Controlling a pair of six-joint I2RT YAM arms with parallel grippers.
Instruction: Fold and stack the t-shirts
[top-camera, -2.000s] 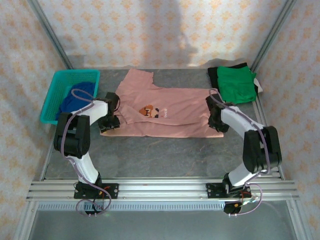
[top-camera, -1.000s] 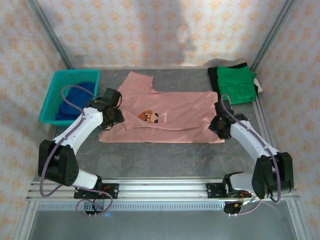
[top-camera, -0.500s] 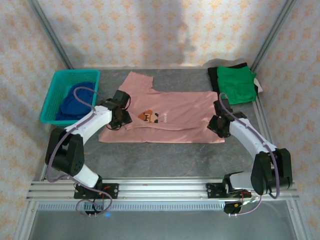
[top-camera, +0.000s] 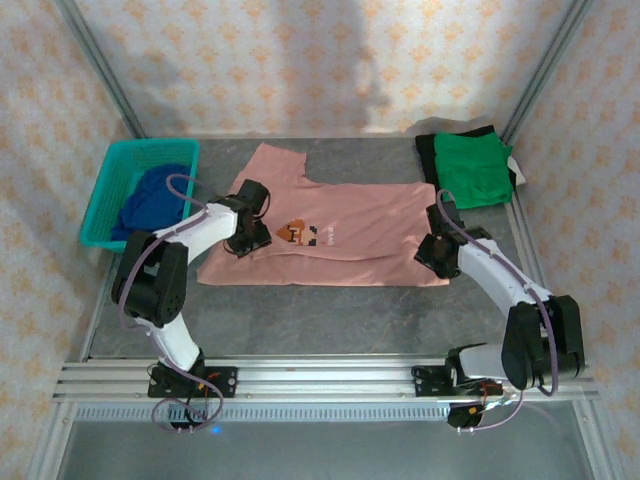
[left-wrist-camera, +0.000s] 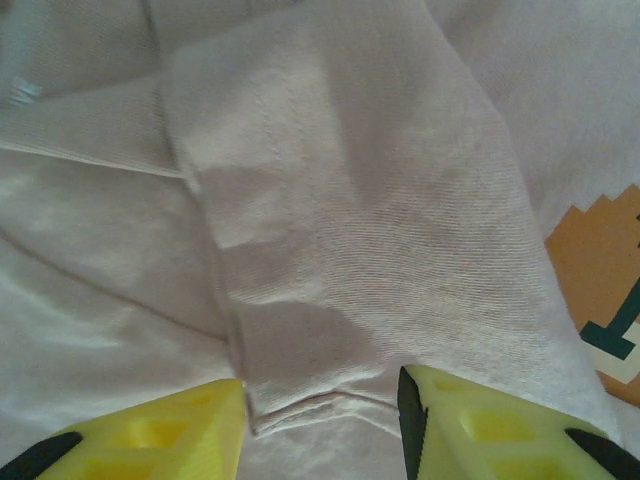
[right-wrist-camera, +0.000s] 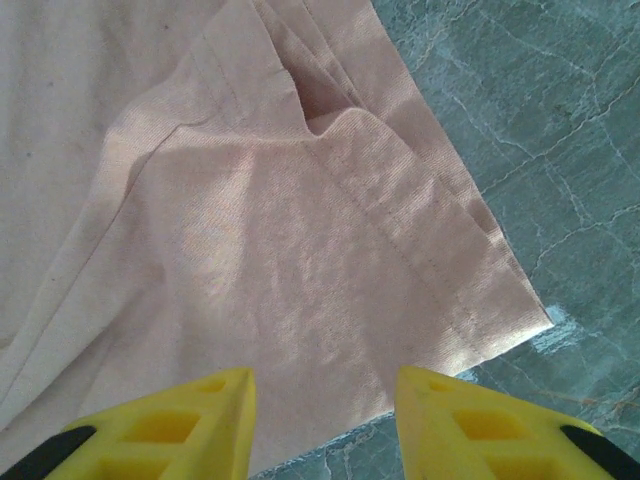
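Left gripper (top-camera: 246, 240), right gripper (top-camera: 431, 252) low on pink t-shirt (top-camera: 350, 225)

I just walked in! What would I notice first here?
A big dusty-pink cotton t-shirt with a small brown-and-white chest picture lies spread across the middle of the table, with the left gripper and right gripper over its two ends. A folded bright green t-shirt sits far right; a teal plastic basket holding a dark blue t-shirt sits far left.

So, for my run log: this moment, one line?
pink t-shirt: part-folded; left end effector: open over it; right end effector: open at its corner
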